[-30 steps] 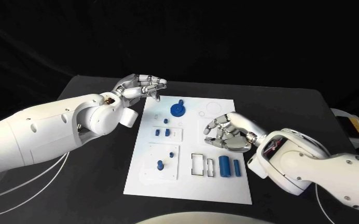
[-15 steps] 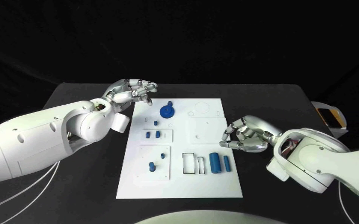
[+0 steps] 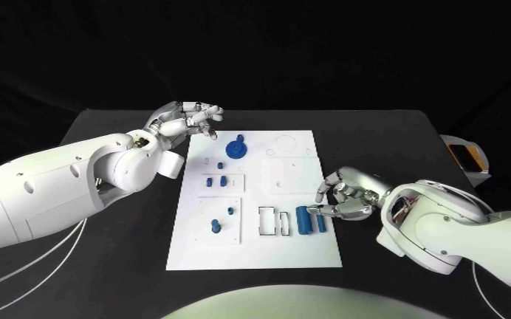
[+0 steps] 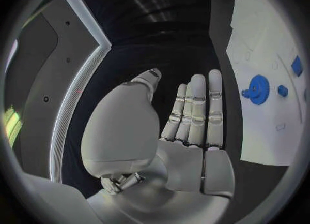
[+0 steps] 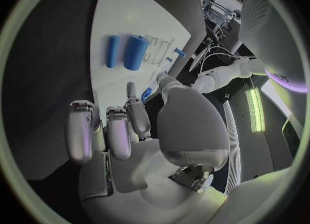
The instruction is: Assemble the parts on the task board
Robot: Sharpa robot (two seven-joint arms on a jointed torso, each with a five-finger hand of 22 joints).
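Two blue plastic cylinders lie side by side at the white task board's five o'clock, so my empty, loosely curled right hand should approach from three o'clock and pinch only the nearer one.

Bare table all around task board

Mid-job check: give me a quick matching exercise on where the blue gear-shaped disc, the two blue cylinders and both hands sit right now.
Things:
1. round blue gear-shaped disc
2. pair of lying blue cylinders
3. left hand
4. right hand

Places:
A. off the white task board's far left corner
B. at the board's right edge, beside the cylinders
C. far part of the board
D. near right part of the board

Pairs: 1-C, 2-D, 3-A, 4-B
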